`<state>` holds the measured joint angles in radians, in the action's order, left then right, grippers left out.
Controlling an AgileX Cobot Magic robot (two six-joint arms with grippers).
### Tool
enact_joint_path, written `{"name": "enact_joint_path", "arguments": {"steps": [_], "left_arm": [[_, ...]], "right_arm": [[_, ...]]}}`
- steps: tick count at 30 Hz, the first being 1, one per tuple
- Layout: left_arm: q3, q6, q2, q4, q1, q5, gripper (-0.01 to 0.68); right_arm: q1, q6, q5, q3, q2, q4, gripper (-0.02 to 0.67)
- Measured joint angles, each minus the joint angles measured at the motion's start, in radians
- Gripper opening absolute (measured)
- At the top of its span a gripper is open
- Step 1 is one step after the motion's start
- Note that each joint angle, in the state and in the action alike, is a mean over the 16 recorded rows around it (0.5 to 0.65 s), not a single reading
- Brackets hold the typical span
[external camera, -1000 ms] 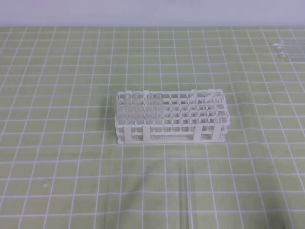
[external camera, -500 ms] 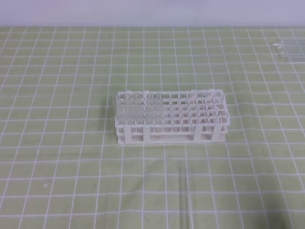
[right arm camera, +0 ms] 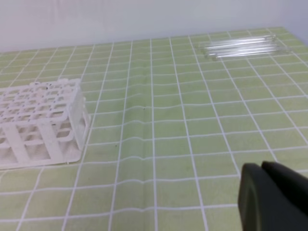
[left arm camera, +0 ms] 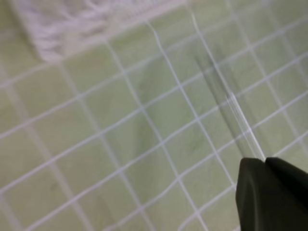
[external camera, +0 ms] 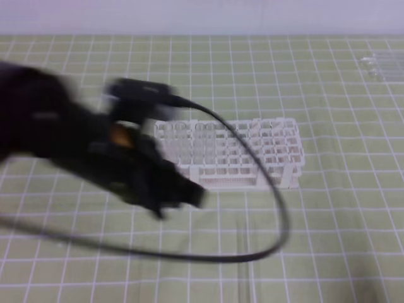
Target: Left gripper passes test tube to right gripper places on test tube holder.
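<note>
Just beyond left gripper [left arm camera: 263,166], test tube [left arm camera: 226,103]

Green mat [external camera: 353,208] with white grid lines; pale, perhaps lilac-tinted wall [external camera: 202,16] behind

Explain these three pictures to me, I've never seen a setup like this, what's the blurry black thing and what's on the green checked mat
It is a two-armed robot. One camera looks down from above; two sit on the arms' wrists. The blurry black shape is the left arm sweeping in, its left gripper shut, holding nothing. On the green mat stands a white test tube holder. A clear test tube lies on the mat just ahead of that gripper. The right wrist picture shows the right gripper shut and empty, and spare tubes lying far off.
</note>
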<state>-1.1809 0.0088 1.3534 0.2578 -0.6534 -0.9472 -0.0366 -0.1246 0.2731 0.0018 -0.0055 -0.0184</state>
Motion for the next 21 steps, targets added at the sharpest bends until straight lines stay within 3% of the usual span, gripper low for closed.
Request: {"name": "enact_joint_path", "arguments": {"steps": [7,13,21], "left_arm": [[-0.295,-0.047,0.423,-0.052,-0.174,-0.144,-0.003],[-0.513,-0.089,0.617,-0.073,-0.267,-0.252,-0.003],[-0.511,-0.221,0.6,-0.168,-0.336,-0.235,-0.003]], "right_arm": [[0.0,0.0,0.0,0.0,0.0,0.0,-0.018],[0.0,0.0,0.0,0.0,0.0,0.0,-0.018],[0.0,0.0,0.0,0.0,0.001,0.0,-0.018]]}}
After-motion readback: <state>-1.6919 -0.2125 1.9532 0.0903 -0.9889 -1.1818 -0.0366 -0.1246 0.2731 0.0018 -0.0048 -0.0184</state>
